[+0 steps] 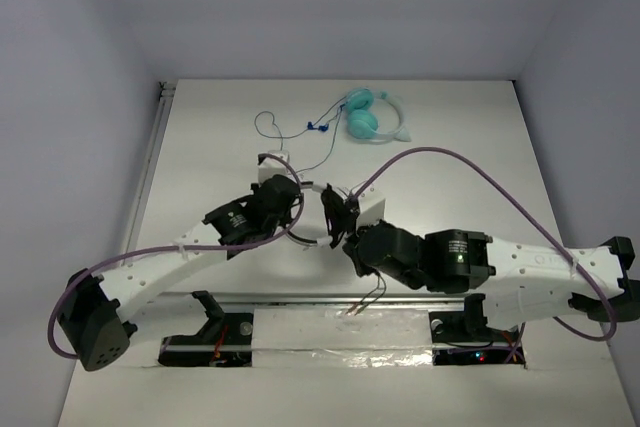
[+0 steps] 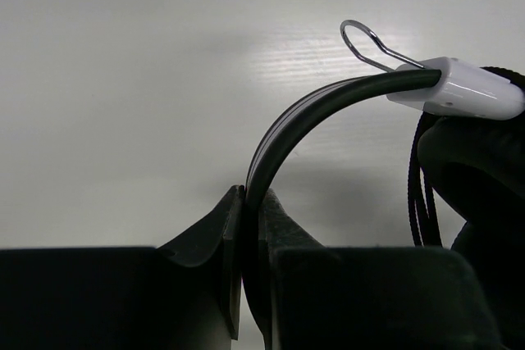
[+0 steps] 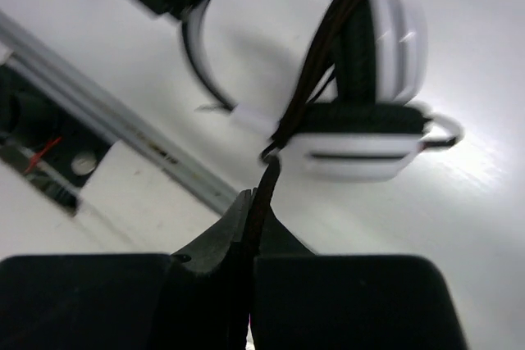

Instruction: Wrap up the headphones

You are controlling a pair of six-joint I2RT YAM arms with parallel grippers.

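Note:
The headphones [image 1: 318,209] with white earcups and a black-and-white headband are held above the middle of the table between both arms. My left gripper [image 2: 250,202] is shut on the headband [image 2: 320,104], which arcs up to a white slider [image 2: 459,92]. My right gripper [image 3: 261,202] is shut on the dark cable [image 3: 275,165], just below the folded white earcups [image 3: 369,112]. The cable is wound in several turns around the earcups [image 3: 340,30]. In the top view my left gripper [image 1: 283,197] is at the headphones' left and my right gripper [image 1: 345,222] at their right.
Smaller teal headphones [image 1: 372,115] lie at the back of the table with a thin cable [image 1: 290,137] and blue plug [image 1: 318,127] trailing left. A metal rail [image 1: 330,299] runs along the near edge. Purple hoses loop from both arms.

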